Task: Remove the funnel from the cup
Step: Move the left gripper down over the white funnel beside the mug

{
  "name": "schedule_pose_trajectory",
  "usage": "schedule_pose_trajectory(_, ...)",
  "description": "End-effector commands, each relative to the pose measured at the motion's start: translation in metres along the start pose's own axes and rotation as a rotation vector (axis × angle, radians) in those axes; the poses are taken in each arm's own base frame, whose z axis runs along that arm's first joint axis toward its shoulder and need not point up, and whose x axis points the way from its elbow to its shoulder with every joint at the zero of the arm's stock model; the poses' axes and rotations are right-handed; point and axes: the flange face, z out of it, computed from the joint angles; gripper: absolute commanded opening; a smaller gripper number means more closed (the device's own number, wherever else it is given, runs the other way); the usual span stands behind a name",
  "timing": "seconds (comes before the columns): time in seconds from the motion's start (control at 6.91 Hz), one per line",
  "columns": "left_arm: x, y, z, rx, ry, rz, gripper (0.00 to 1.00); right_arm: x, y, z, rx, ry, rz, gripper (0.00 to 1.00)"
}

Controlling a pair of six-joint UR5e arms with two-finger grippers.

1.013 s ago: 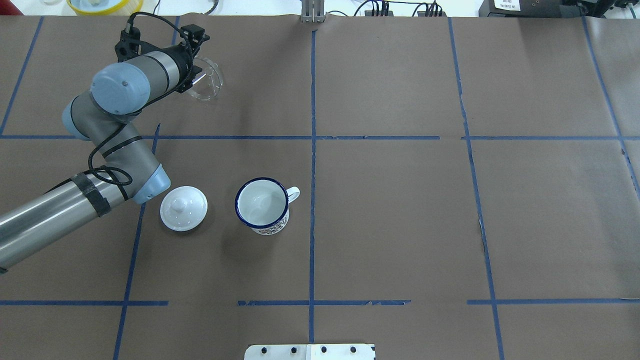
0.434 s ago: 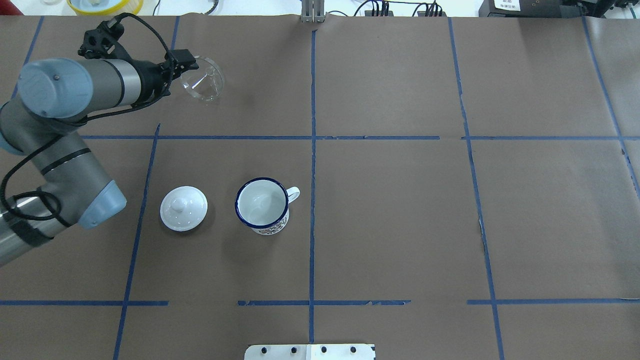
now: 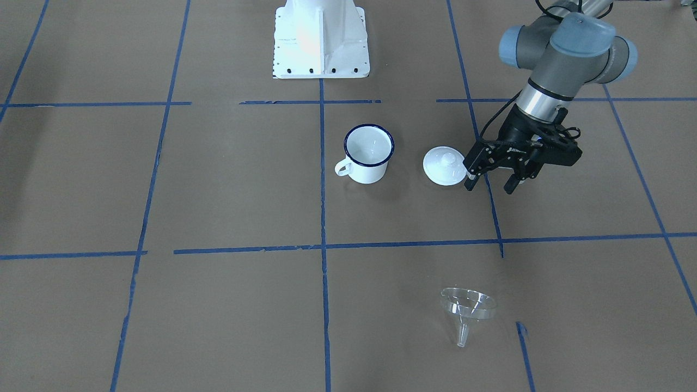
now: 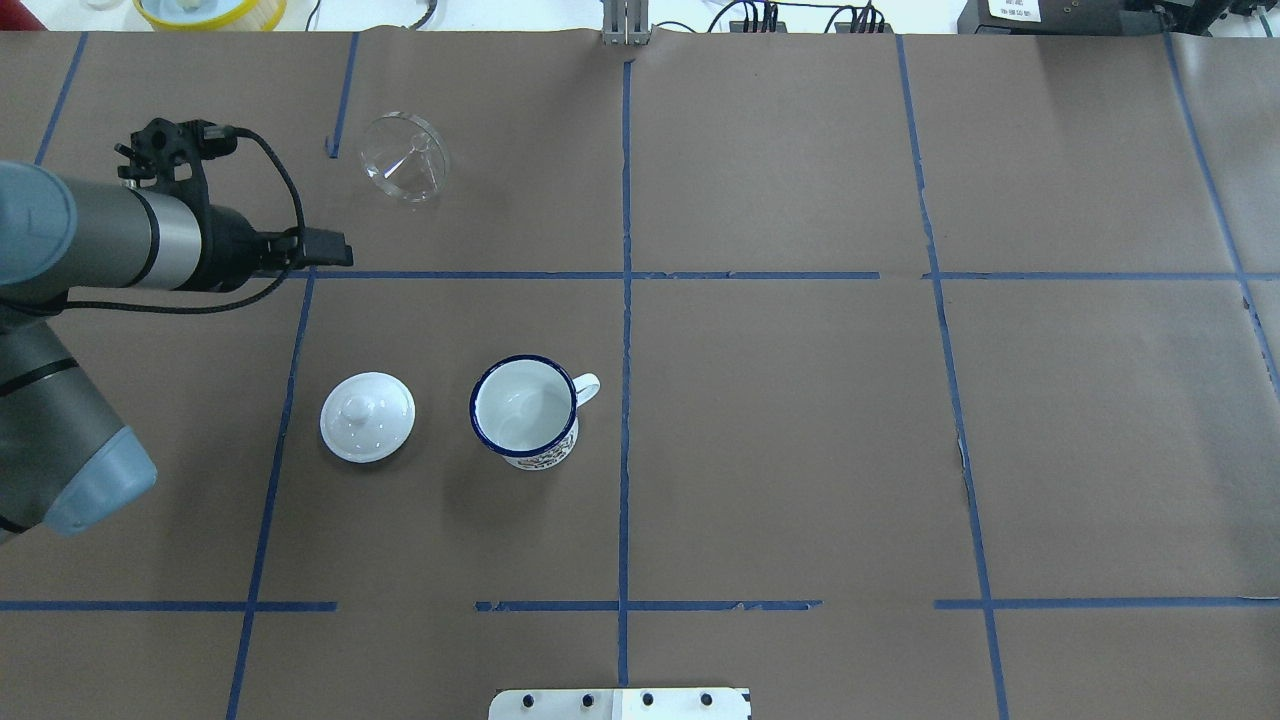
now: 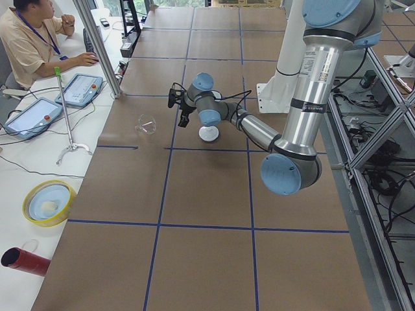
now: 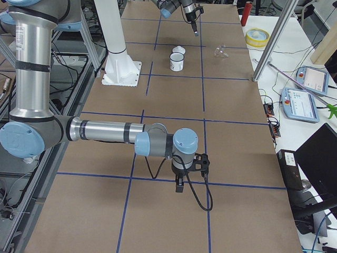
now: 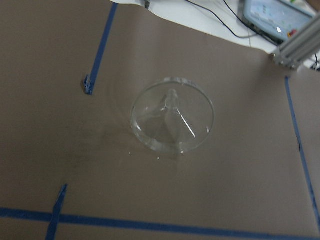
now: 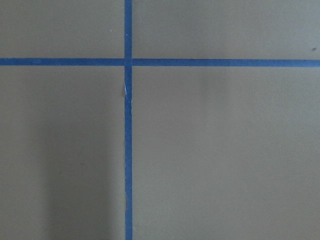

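Observation:
The clear funnel (image 4: 405,160) lies tipped on its side on the brown table cover at the far left, apart from the cup; it also shows in the front view (image 3: 468,310) and the left wrist view (image 7: 172,117). The white cup (image 4: 525,410) with a dark blue rim stands upright and empty near the middle (image 3: 369,152). My left gripper (image 3: 488,188) is open and empty above the table, between the funnel and the white lid, touching neither. My right gripper (image 6: 179,184) hovers far off at the table's right end; it is open.
A white domed lid (image 4: 367,417) with a knob lies just left of the cup. The robot base (image 3: 320,38) stands at the near edge. A yellow bowl (image 4: 210,10) sits beyond the far edge. An operator (image 5: 32,45) sits at the side desk.
My left gripper has drawn back from the funnel toward the robot and to the left, empty. The funnel stays lying where it was. Cup and lid have not moved.

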Motion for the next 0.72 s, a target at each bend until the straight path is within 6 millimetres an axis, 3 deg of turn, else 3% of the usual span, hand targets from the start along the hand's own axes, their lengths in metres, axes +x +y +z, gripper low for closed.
schedule_pose_trajectory(0.0,0.02,0.067,0.021,-0.17,-0.138,0.046,1.0,0.0,0.0,0.0,0.0,0.0,0.0,1.0)
schedule_pose_trajectory(0.14,0.04,0.085,0.035,-0.21,-0.17,0.042,1.0,0.0,0.0,0.001,-0.001,0.0,0.001,1.0)
schedule_pose_trajectory(0.43,0.085,0.089,0.046,-0.246,-0.208,0.013,0.97,0.0,0.0,0.0,0.0,0.0,0.0,1.0)
schedule_pose_trajectory(0.58,0.088,0.088,0.046,-0.246,-0.209,0.013,0.97,0.0,0.0,0.0,0.0,0.0,0.0,1.0)
